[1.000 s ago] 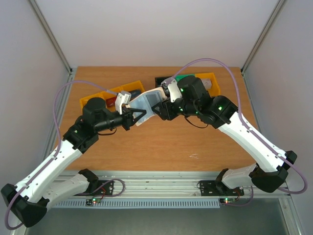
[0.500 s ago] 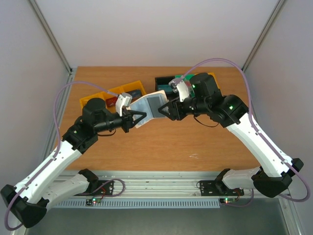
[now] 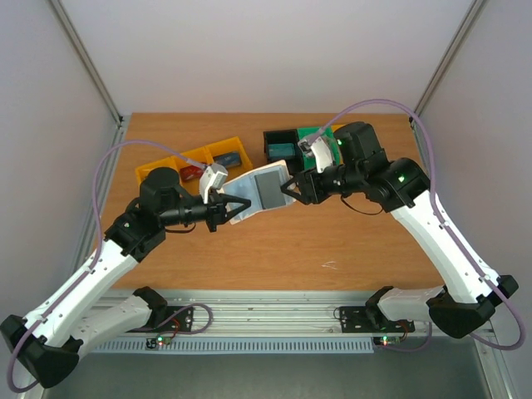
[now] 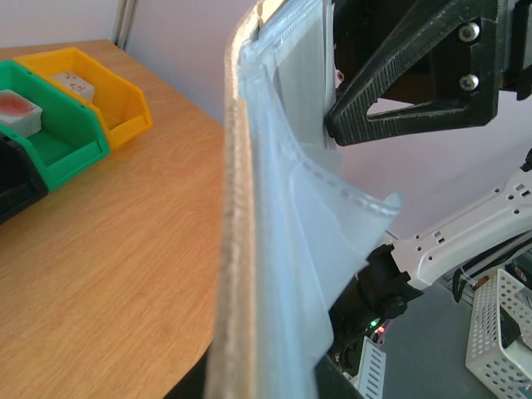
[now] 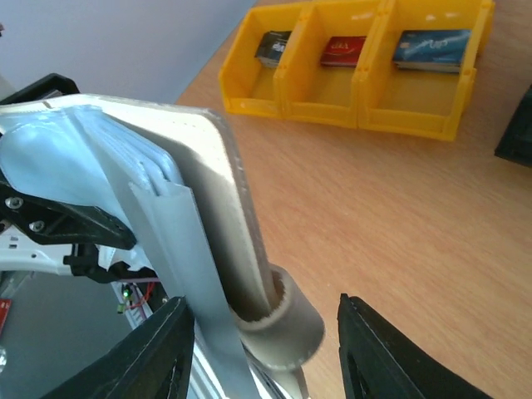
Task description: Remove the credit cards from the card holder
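Observation:
The card holder hangs open above the table between both arms, whitish-beige outside and pale blue-grey inside. A dark grey credit card shows in its inner face. My left gripper is shut on the holder's left end; in the left wrist view the holder runs up from the bottom edge and hides my fingers. My right gripper is open at the holder's right end. In the right wrist view its black fingertips straddle the beige panel and the snap tab with a gap only on the right side.
A row of yellow bins stands at the back left, with a dark card, a red card and a blue card inside. A black bin and a green bin stand behind the right gripper.
My right gripper has drawn back rightward to the holder's right end, its jaws closing somewhat. The holder lies flatter. My left gripper keeps its hold.

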Controlling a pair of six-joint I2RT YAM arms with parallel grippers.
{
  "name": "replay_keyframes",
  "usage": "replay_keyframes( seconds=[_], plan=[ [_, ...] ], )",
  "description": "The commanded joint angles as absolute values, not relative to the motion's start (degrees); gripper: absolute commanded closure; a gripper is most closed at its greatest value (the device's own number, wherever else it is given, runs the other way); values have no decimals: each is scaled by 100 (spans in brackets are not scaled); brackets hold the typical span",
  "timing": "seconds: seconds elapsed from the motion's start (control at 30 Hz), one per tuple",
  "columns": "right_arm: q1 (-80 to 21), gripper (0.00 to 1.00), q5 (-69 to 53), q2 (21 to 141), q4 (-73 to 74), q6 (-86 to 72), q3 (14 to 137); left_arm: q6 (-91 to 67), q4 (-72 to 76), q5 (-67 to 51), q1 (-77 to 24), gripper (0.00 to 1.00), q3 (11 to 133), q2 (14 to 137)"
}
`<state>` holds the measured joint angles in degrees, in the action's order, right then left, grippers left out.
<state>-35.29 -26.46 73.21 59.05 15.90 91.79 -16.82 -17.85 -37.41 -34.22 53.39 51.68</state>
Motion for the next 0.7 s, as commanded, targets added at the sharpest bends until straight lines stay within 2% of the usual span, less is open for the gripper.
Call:
replay_keyframes(
  seconds=[0.0, 0.67],
  plan=[
    [-3410, 51, -2572, 7112, 6127, 1723, 9325, -1291, -1709, -4014, -3445, 100, 5367, 5158],
    [-3286, 51, -2537, 7279, 6412, 1885, 9571, -855, -1492, -4246, -3547, 100, 5423, 5233]
  ],
)
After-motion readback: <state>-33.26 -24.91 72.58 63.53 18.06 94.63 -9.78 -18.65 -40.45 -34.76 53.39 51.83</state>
